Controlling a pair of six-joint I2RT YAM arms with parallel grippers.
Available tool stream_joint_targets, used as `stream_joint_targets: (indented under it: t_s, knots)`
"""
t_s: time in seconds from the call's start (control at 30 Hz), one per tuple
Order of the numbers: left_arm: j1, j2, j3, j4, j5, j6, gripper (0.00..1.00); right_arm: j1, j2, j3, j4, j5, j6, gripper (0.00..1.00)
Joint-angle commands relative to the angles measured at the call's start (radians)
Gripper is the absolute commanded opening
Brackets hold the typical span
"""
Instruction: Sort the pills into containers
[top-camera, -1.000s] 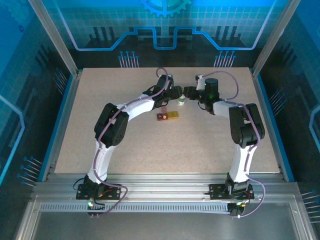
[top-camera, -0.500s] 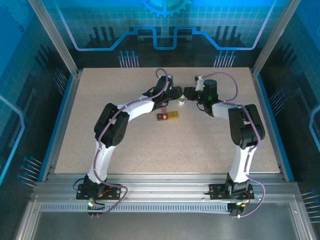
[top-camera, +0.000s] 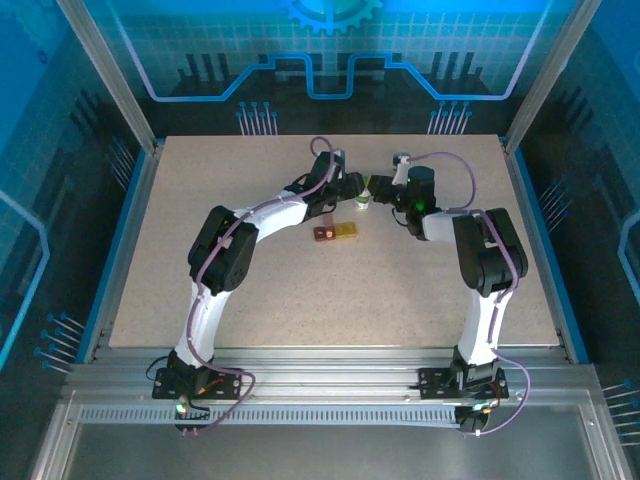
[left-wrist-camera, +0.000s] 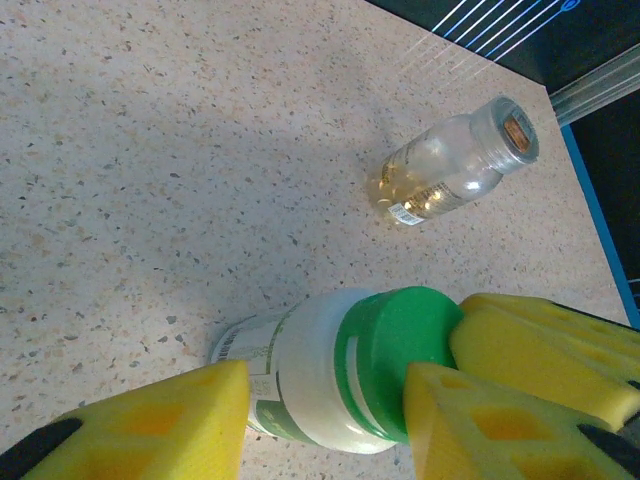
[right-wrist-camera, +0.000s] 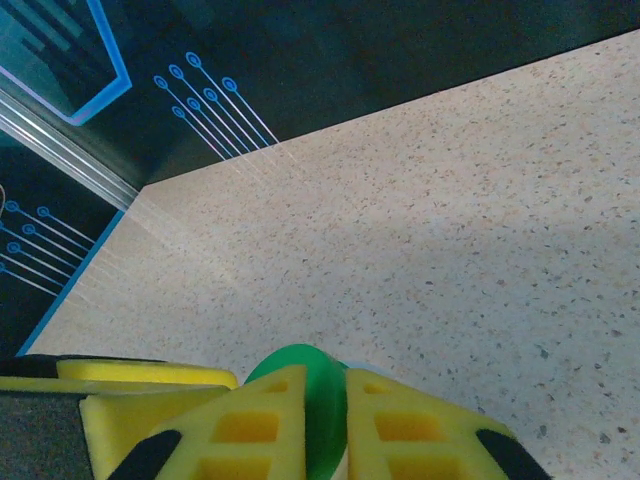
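A white pill bottle (left-wrist-camera: 300, 375) with a green cap (left-wrist-camera: 400, 340) stands on the table behind the containers. My left gripper (left-wrist-camera: 325, 400) is shut on the bottle's body, one yellow pad on each side. From the right, my right gripper (right-wrist-camera: 327, 385) is shut on the green cap (right-wrist-camera: 300, 360); one of its fingers (left-wrist-camera: 540, 340) shows in the left wrist view. In the top view both grippers (top-camera: 352, 190) (top-camera: 380, 190) meet at the bottle (top-camera: 363, 201). The dark red-brown container (top-camera: 323, 234) and the yellow container (top-camera: 346, 232) sit side by side just in front. The pills are hidden.
A clear plastic bottle (left-wrist-camera: 450, 170) with a capped end stands upright on the speckled table (top-camera: 300, 290), beyond the white bottle. Blue rails and dark walls border the table at the back and sides.
My right gripper has closed onto the green cap. The left gripper tightened a little on the bottle, then held still.
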Motion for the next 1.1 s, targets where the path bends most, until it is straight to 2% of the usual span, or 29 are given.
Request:
stream_joint_targets:
  t_s: [0.0, 0.2, 0.43, 0.6, 0.8, 0.87, 0.93, 1.0, 1.07]
  knots:
    - [-0.002, 0.073, -0.022, -0.129, 0.031, 0.002, 0.46, 0.014, 0.091, -0.058, -0.276, -0.025, 0.018, 0.11]
    - [-0.001, 0.083, 0.0, -0.147, 0.037, 0.003, 0.46, 0.039, 0.075, -0.09, -0.288, 0.031, -0.013, 0.07]
    - [0.001, 0.089, 0.017, -0.166, 0.037, 0.005, 0.46, 0.069, 0.082, 0.006, -0.482, 0.077, -0.056, 0.0]
    - [0.003, 0.09, 0.036, -0.174, 0.045, 0.005, 0.46, 0.043, 0.05, -0.024, -0.372, -0.024, 0.029, 0.0]
    - [0.004, 0.093, 0.036, -0.167, 0.058, -0.005, 0.46, 0.046, 0.04, -0.017, -0.373, -0.067, 0.027, 0.0]
    - [0.006, 0.088, 0.03, -0.16, 0.066, -0.009, 0.46, 0.038, 0.055, -0.047, -0.274, -0.126, 0.069, 0.03]
    - [0.007, 0.085, 0.033, -0.16, 0.069, -0.005, 0.46, 0.023, 0.062, -0.05, -0.205, -0.178, 0.126, 0.1]
    - [0.009, 0.085, 0.041, -0.165, 0.077, -0.001, 0.46, 0.004, 0.055, -0.049, -0.162, -0.204, 0.189, 0.16]
    - [0.013, 0.087, 0.054, -0.174, 0.081, 0.005, 0.47, -0.012, 0.024, -0.063, -0.117, -0.204, 0.246, 0.18]
